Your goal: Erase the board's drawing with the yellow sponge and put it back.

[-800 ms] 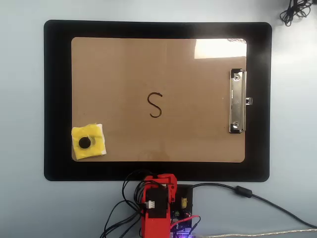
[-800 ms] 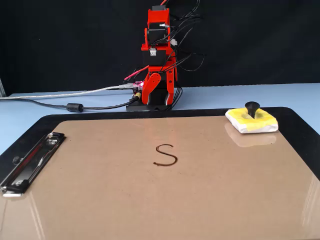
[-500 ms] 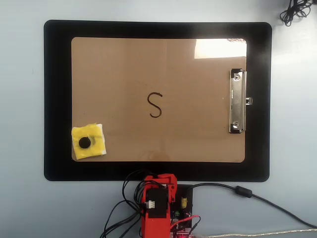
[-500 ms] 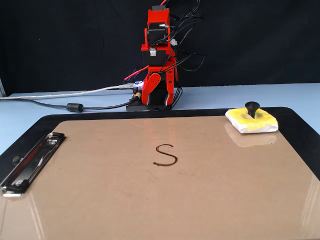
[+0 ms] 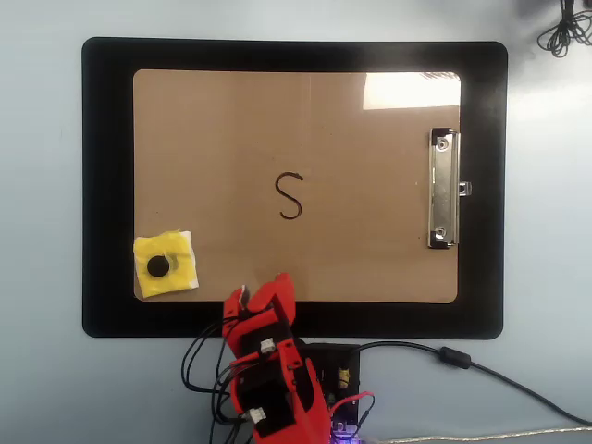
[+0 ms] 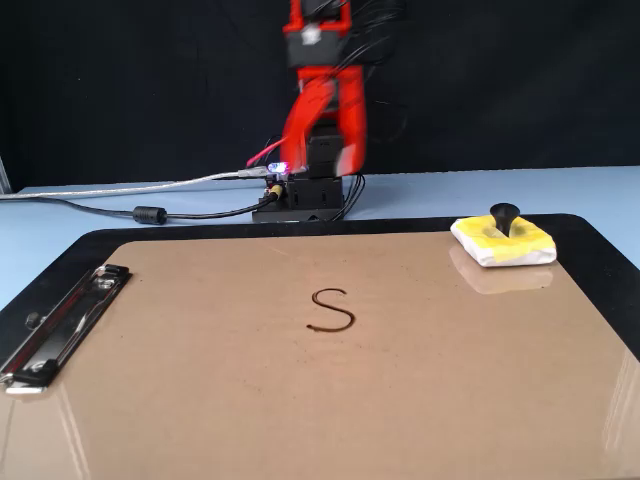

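Note:
The brown board (image 5: 370, 240) lies on a black mat, with the drawing (image 5: 289, 196), a thin black "S", near its middle. In the overhead view the yellow sponge (image 5: 181, 270) with its black knob rests on the board's lower left corner; in the fixed view the sponge (image 6: 522, 246) sits at the far right. My red gripper (image 5: 262, 294) hangs over the mat's near edge, to the right of the sponge and apart from it. The fixed view shows the gripper (image 6: 325, 135) motion-blurred above the arm base, so I cannot tell how its jaws stand.
The black mat (image 5: 106, 185) surrounds the board on a pale blue table. A silver clip (image 5: 443, 190) holds the board's right short edge in the overhead view. The arm base (image 6: 305, 200) stands behind the mat, with cables (image 6: 150, 213) trailing sideways from it.
The arm has unfolded from its rest pose and swung out toward the board, leaning toward the sponge's side. Sponge, board and drawing have not moved.

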`<action>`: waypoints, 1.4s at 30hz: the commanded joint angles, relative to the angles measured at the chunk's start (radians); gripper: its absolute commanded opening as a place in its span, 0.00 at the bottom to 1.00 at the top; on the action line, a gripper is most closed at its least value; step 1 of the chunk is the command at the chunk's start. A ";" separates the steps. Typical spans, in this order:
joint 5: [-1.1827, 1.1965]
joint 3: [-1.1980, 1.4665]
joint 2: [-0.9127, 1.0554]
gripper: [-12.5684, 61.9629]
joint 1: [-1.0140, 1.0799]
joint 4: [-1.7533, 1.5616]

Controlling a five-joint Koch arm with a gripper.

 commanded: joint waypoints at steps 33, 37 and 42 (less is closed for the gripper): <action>-0.166 0.517 -0.601 0.61 -0.577 -1.871; -0.147 0.502 -0.664 0.54 -0.575 -1.925; -0.146 0.506 -0.683 0.34 -0.572 -1.945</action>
